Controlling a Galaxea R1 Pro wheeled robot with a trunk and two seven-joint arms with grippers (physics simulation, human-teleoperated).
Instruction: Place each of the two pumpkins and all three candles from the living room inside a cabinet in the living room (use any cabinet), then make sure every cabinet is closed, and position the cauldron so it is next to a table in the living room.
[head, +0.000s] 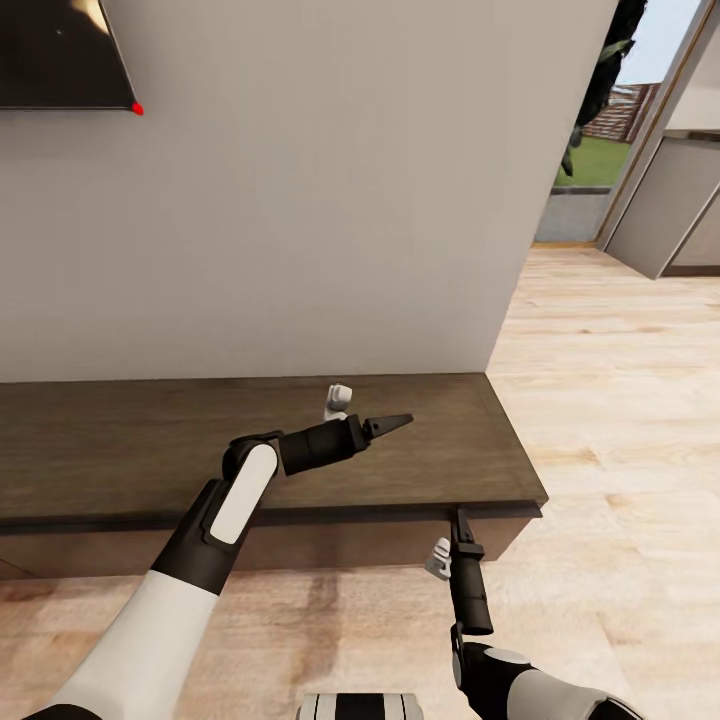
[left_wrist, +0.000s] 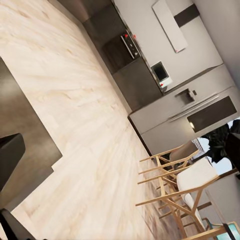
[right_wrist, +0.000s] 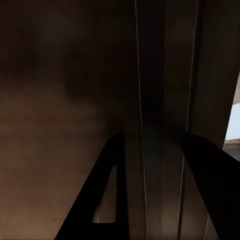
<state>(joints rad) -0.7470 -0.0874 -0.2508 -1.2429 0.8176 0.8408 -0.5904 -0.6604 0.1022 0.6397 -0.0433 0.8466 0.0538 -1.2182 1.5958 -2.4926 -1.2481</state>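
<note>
Against the grey wall (head: 300, 200) runs one cabinet (head: 150, 440), long, dark and low, its front shut as far as the head view shows. Just below the head view's middle, above its bare top hangs the left gripper (head: 398, 423), fingers together in a point. Lower and to the right, the right gripper (head: 462, 522) meets the cabinet's front edge; the head view cannot tell its state, but the right wrist view shows two dark fingers (right_wrist: 107, 200) apart against the dark wood. Beyond the cabinet, the left wrist view adds two wooden chairs (left_wrist: 172, 167) and grey kitchen units (left_wrist: 175, 110).
</note>
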